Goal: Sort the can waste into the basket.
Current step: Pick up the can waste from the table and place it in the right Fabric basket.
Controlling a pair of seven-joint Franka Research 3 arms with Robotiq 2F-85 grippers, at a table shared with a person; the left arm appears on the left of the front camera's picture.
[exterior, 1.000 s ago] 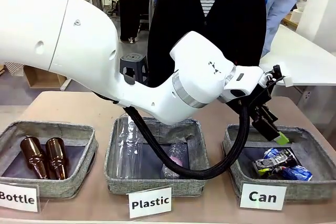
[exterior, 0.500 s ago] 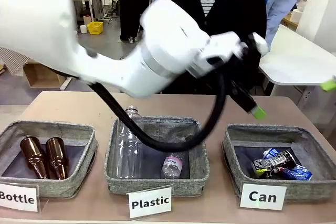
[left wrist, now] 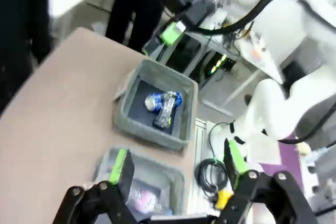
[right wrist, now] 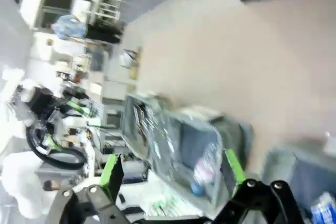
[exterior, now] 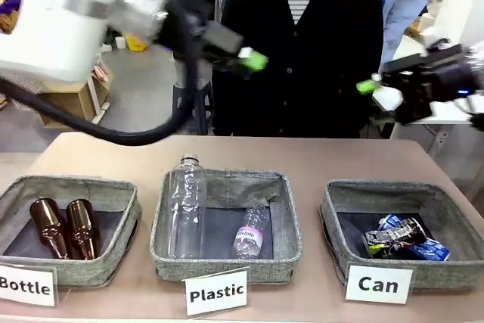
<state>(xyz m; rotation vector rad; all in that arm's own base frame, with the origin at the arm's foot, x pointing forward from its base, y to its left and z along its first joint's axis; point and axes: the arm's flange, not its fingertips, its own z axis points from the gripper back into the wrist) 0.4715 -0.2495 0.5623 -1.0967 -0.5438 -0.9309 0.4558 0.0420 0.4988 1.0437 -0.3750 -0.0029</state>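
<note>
The left hand has swung up from the basket (both hands spread, empty); cans inside.

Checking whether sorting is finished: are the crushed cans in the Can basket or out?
In. The blue can and the dark can both lie inside the basket behind the "Can" sign.

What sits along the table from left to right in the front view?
Bottle basket with two brown bottles → Plastic basket with two clear bottles → Can basket with the crushed cans.
</note>
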